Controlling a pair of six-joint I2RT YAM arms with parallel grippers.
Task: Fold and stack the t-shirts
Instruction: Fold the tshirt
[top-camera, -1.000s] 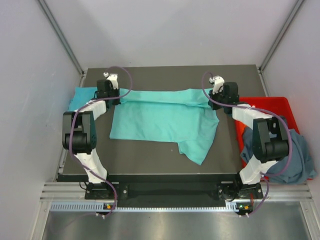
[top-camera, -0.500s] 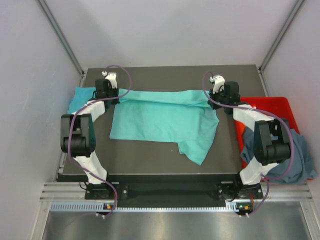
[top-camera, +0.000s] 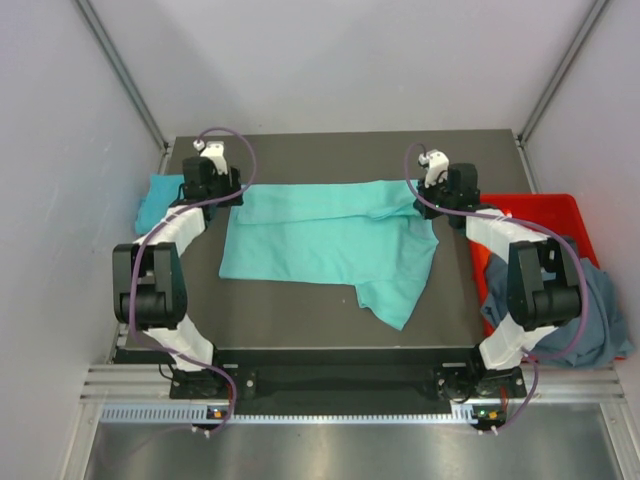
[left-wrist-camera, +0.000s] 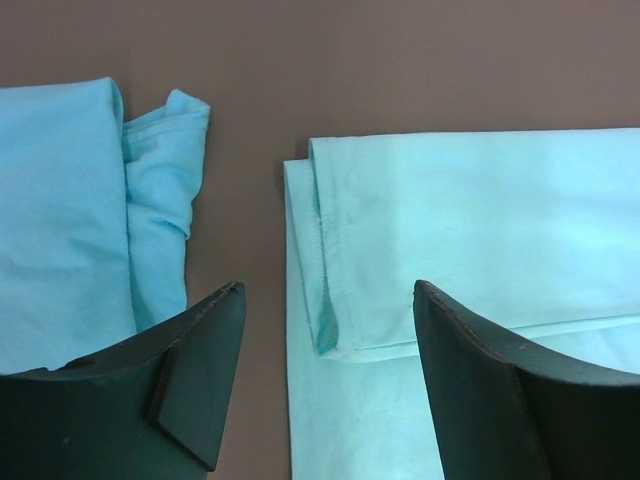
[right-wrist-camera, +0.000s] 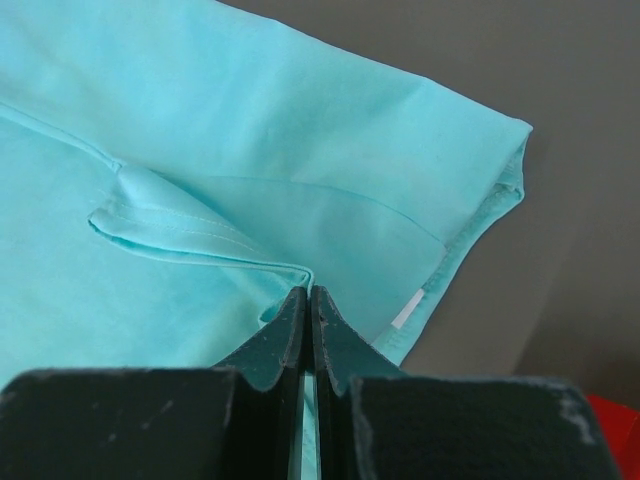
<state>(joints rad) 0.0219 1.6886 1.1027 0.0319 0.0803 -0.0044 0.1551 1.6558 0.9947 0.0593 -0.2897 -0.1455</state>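
Once clamped, left claw (left-wrist-camera: 328, 292) open, mint shirt (left-wrist-camera: 480, 220) freed

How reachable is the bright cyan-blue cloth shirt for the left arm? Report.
Likely yes: the open left hand hovers just beside the cyan-blue cloth shirt, only bare table between them.

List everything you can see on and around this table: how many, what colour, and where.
mint-teal t-shirt: one, mint-teal, partly folded across the table's middle
cyan-blue t-shirt: one, brighter cyan-blue, at the table's far left edge
grey-blue t-shirt: one, slate grey-blue, draped over the crate on the right
red crate: one, red, beside the table's right edge
table: one, dark brown, in front of the arms
left gripper: one, black fingers, open over the mint-teal t-shirt's left edge
right gripper: one, black fingers, shut on the mint-teal t-shirt's right edge
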